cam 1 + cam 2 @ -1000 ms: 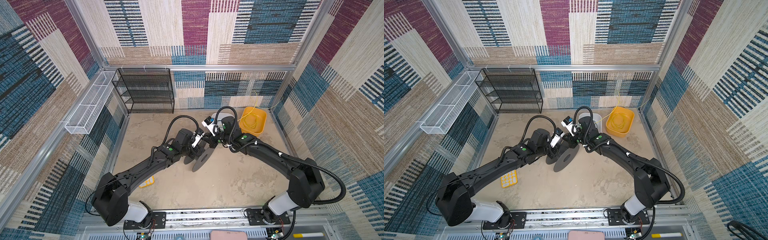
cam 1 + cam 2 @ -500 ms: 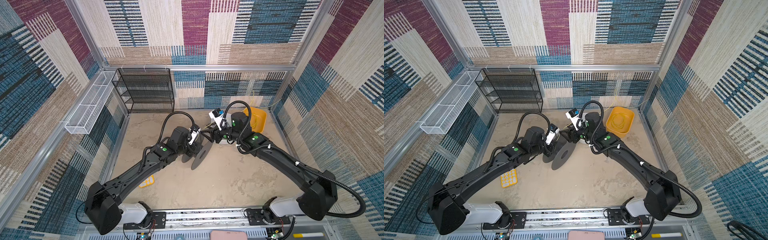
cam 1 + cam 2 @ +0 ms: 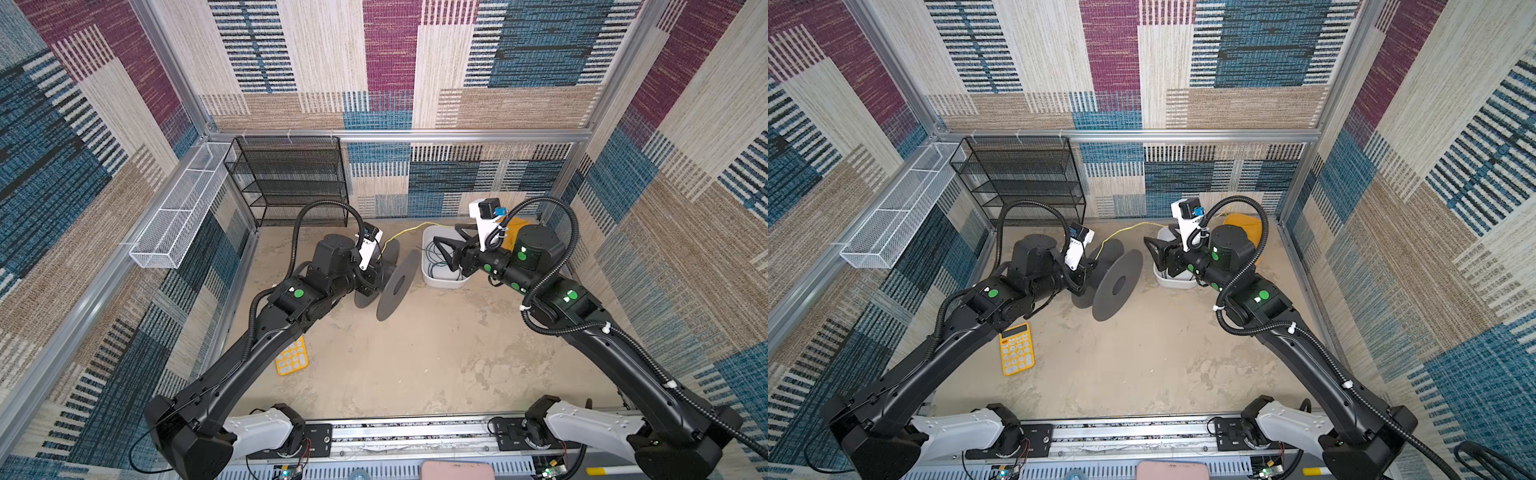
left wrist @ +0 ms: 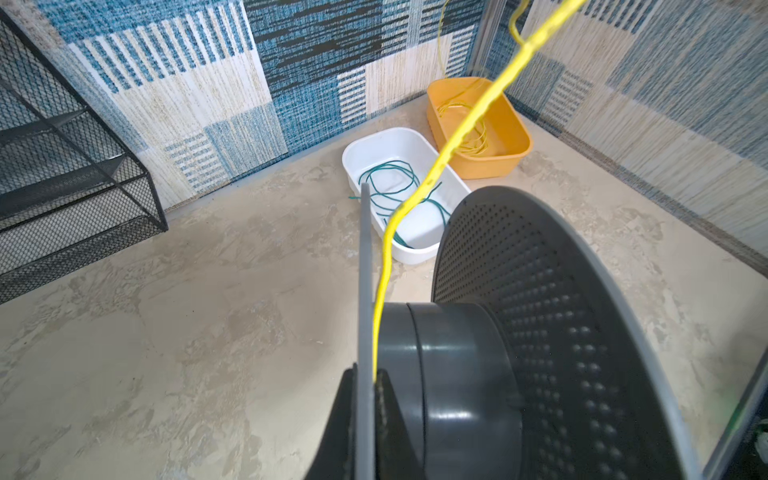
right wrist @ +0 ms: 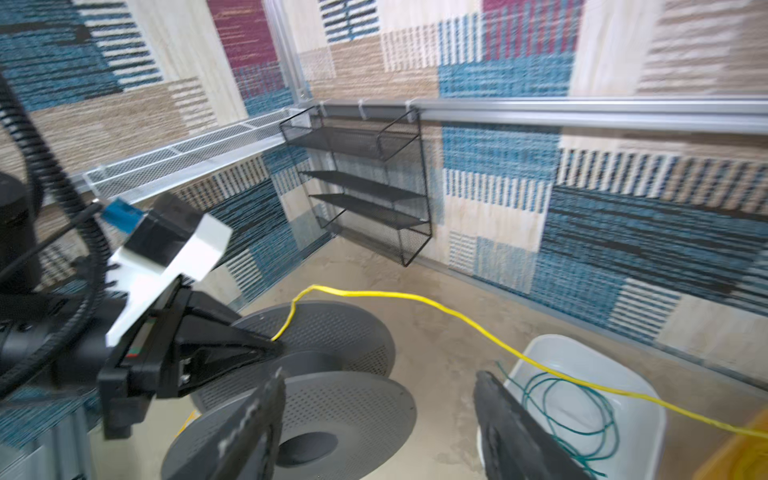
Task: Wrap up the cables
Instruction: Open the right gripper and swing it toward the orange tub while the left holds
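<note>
We count two cables. The yellow cable [image 4: 453, 141] runs from loose loops in the orange bin [image 4: 482, 164], over the white bin [image 4: 411, 252], to the spool [image 4: 561, 332]. Its end disappears into the left gripper [image 4: 365, 380], which is clamped on the spool's near flange. The green cable [image 4: 390, 183] lies coiled in the white bin, just beneath the right gripper [image 3: 446, 236]. That gripper's jaws stand apart and empty, at 3 o'clock from the spool. In both top views the right arm hides most of the orange bin. We count one spool, two bins and one yellow calculator [image 3: 1017, 348].
</note>
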Tool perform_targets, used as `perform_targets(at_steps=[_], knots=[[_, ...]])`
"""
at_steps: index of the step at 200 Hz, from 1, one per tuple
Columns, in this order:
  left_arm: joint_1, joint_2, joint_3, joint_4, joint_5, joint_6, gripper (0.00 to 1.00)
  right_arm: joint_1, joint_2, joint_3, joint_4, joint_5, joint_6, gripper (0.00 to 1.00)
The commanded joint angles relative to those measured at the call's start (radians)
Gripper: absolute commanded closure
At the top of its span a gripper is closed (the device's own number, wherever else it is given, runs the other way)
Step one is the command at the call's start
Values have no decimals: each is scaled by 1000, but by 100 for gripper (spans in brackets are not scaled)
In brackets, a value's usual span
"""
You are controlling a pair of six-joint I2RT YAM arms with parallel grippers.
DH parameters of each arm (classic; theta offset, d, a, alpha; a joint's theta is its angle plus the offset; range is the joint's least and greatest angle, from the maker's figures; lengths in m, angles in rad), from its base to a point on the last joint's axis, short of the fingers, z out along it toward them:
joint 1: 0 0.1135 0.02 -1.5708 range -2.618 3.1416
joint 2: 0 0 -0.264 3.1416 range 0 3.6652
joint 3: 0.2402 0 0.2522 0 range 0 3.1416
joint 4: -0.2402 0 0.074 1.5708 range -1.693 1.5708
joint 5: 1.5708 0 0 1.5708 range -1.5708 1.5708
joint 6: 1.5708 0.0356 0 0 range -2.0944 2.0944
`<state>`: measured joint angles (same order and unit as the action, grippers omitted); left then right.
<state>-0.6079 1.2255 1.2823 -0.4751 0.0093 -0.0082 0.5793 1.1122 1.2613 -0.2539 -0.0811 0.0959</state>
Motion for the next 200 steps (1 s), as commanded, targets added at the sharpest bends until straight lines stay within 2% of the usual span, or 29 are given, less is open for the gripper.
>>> perform_targets(at_steps=[1,13,31,51,58,94,105,124,140,159,184,200], knots=[[8,-11,16,30,38,-31,100,-1,-8,18,-27,311,-8,27],[15,-19,15,33,50,-34,100,-1,-9,21,-23,435,-5,24],[22,-32,17,32,67,-32,100,-2,-15,23,-20,561,-4,19],[27,-47,15,33,80,-25,100,-7,-16,10,8,682,-13,11],[28,-51,15,30,81,-23,100,-24,-15,4,32,693,-10,9],[29,-68,2,29,91,-12,100,-165,63,56,59,475,74,3],[29,-74,0,33,97,-11,100,-209,89,73,64,430,120,2],[30,-83,-5,34,98,-12,100,-323,127,81,63,257,224,2],[30,-91,-12,32,97,-9,100,-378,145,65,90,202,285,1],[30,-98,-17,26,94,-6,100,-473,185,68,128,-4,377,1],[30,-109,-27,28,101,-7,100,-518,271,95,177,-163,425,4],[30,-113,-29,20,100,-6,100,-526,308,107,202,-215,445,7]])
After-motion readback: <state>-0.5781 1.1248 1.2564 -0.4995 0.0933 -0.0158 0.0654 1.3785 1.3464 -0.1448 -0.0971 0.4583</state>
